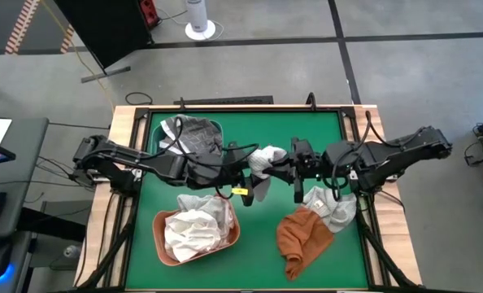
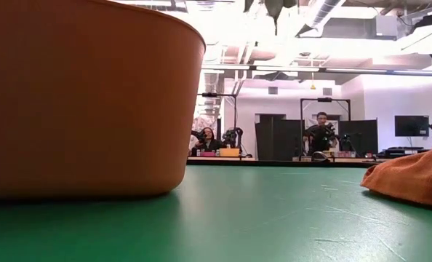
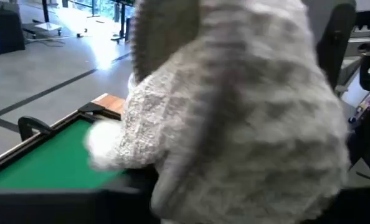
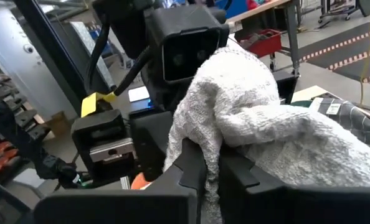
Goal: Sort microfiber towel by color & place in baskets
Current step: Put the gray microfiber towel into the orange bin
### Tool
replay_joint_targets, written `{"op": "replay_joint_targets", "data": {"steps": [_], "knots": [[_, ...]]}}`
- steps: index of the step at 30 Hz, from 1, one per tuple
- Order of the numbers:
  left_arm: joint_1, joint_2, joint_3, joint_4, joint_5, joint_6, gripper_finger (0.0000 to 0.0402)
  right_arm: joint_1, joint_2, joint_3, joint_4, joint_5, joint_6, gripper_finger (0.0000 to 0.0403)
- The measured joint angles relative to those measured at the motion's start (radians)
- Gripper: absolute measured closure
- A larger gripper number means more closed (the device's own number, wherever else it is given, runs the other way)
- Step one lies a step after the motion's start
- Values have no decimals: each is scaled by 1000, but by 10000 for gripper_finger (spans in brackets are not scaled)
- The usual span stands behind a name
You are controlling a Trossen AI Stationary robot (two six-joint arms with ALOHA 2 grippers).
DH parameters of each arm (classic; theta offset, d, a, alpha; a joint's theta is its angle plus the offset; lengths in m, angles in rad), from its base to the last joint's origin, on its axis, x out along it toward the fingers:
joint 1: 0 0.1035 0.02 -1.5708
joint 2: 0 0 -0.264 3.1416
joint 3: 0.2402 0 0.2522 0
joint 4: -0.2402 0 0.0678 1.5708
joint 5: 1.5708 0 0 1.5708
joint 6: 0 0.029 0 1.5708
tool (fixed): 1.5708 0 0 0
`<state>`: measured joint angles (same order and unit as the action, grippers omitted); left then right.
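Green table (image 1: 258,236) carries teal basket (image 1: 213,128), salmon basket (image 1: 194,255), rust towel (image 1: 302,236)

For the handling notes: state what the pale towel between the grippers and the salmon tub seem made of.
Pale towel: soft looped microfibre or terry, judging by its nubby matte pile. Salmon tub: seemingly moulded plastic, smooth with a slight sheen and rounded corners.

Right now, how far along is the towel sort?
Done: pale towels fill the salmon tub; grey grid towels sit in the teal tub. In hand: a white towel mid-air between the right gripper and left gripper, a handover. Left: rust towel and pale one on the mat.
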<state>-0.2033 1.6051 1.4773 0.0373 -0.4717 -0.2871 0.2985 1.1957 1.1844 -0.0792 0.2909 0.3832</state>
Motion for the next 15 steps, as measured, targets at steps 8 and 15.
{"op": "replay_joint_targets", "data": {"steps": [8, 15], "knots": [[-15, -50, 1, -100, 104, -48, 355, 4, -70, -1, -20, -56, 11, 259], [-27, -220, 3, -561, 410, -235, 355, 54, -228, -1, -280, -58, 46, 167]]}}
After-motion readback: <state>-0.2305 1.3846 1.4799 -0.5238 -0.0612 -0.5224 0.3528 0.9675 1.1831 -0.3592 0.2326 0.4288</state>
